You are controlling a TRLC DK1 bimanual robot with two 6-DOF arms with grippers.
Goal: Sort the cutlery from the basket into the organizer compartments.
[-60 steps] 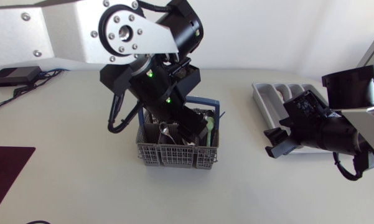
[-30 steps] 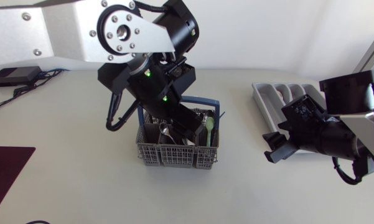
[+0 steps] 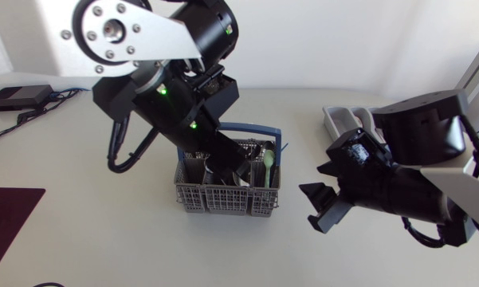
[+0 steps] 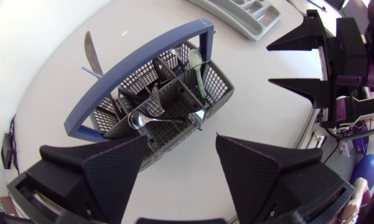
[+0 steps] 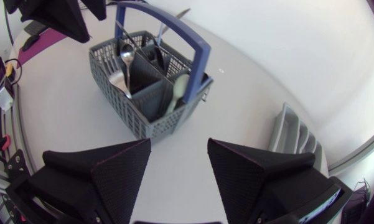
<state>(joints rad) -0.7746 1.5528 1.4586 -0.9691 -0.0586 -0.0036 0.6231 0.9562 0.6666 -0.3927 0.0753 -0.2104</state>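
Note:
The grey cutlery basket (image 3: 223, 191) with a blue handle (image 3: 259, 129) stands mid-table. It holds a metal spoon (image 4: 137, 118), a pale green spoon (image 4: 196, 62) and other cutlery; a knife blade (image 4: 90, 50) sticks out at its far side. My left gripper (image 4: 182, 140) hangs open just above the basket, nothing between its fingers. My right gripper (image 3: 313, 209) is open and empty to the right of the basket, pointing at it (image 5: 146, 81). The grey organizer (image 3: 343, 119) lies at the back right, partly hidden by my right arm.
A black box with cables (image 3: 16, 97) sits at the back left. A dark maroon mat (image 3: 8, 219) lies at the left edge. Bare table separates the basket and the organizer (image 5: 292, 134).
My right arm has swung left toward the basket. My left arm's upper links have shifted left and risen while its gripper stayed over the basket.

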